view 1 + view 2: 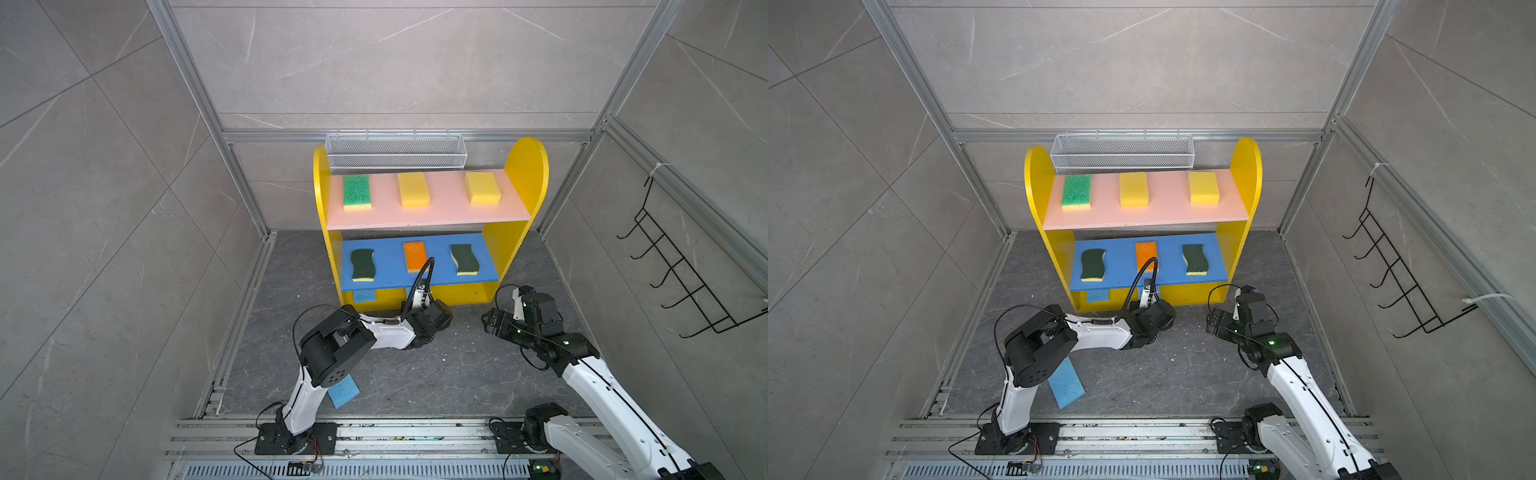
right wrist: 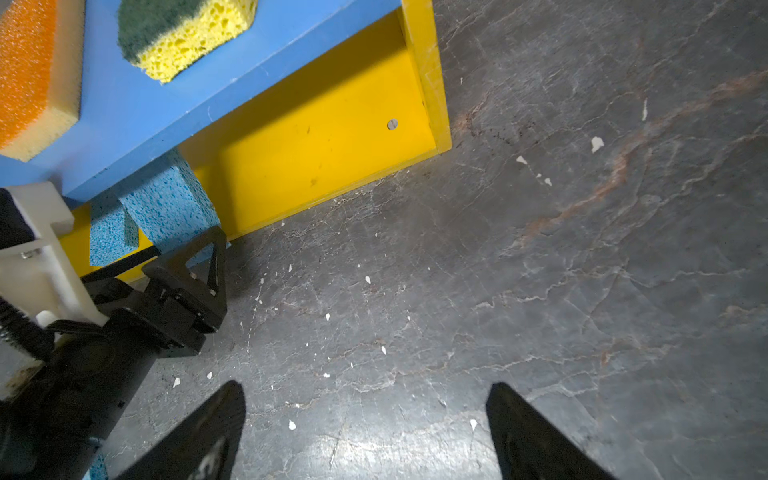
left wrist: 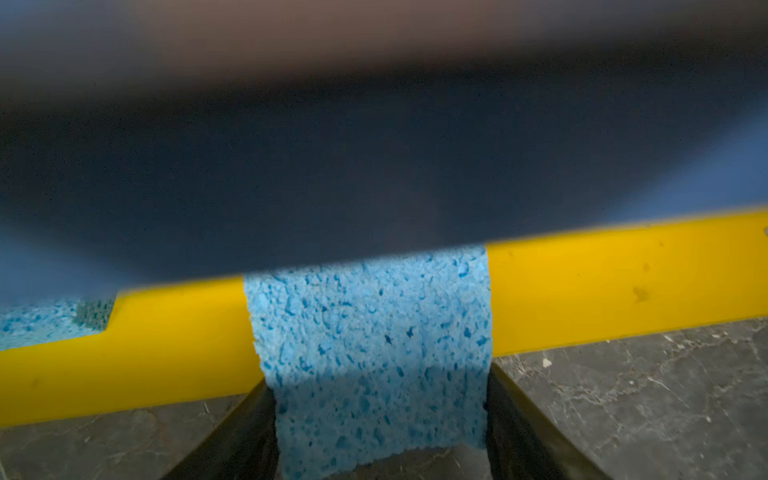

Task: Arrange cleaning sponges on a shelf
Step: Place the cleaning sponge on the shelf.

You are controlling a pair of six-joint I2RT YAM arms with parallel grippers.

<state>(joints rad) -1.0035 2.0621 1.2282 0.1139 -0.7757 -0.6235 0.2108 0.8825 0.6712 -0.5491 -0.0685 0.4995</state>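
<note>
My left jaws are clamped across a thin light-blue rectangular sponge (image 3: 374, 353), held flat so it slips under the blue lower board (image 1: 390, 278) onto the yellow base (image 3: 623, 282) of the small wooden shelf (image 1: 525, 166). It sits mid-base, well apart from the matching sponge (image 1: 364, 296) at the left end, I judge to echo the spacing above. A third blue sponge (image 1: 344, 392) lies on the dark stone worktop (image 1: 457, 374) beneath my left arm. My right jaws stand apart, empty, near the shelf's right end.

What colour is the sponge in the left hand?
Light blue sponge, clearest in the left wrist view.
</note>
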